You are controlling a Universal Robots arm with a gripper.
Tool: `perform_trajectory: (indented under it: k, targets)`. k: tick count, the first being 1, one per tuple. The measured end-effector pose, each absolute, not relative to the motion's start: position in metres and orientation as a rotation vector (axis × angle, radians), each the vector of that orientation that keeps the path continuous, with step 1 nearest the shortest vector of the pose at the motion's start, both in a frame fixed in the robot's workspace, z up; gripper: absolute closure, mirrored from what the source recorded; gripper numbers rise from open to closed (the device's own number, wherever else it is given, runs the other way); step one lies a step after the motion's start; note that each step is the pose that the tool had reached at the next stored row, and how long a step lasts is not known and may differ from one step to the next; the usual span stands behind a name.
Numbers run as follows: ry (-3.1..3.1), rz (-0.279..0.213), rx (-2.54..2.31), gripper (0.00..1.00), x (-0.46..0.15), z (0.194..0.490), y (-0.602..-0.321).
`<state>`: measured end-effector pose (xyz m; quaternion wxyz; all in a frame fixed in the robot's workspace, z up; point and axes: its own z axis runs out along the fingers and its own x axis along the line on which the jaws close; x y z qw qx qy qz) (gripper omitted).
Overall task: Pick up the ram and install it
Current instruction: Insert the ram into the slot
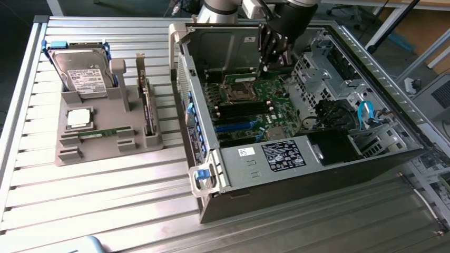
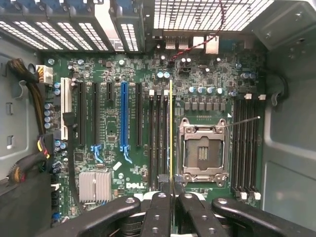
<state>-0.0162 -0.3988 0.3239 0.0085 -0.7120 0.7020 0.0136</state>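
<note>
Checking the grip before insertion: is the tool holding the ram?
Yes, the tool is shut on the ram, seen edge-on above the motherboard.

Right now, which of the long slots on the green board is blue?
The blue slot between black neighbours; the rest are black or white. The ram in the gripper hangs between it and the CPU socket.

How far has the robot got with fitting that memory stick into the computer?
Done: the ram is off the table and inside the open computer case. In hand: the gripper is shut on it, holding it edge-on over the memory slots beside the CPU socket. Left: it does not look pressed into a slot yet, so it is not seated.
</note>
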Motion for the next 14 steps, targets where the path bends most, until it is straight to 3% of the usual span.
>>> perform_trajectory:
  k: [14]
  targets:
    - [2.194,0.042,-2.225,0.88,-0.016,0.298,-0.399]
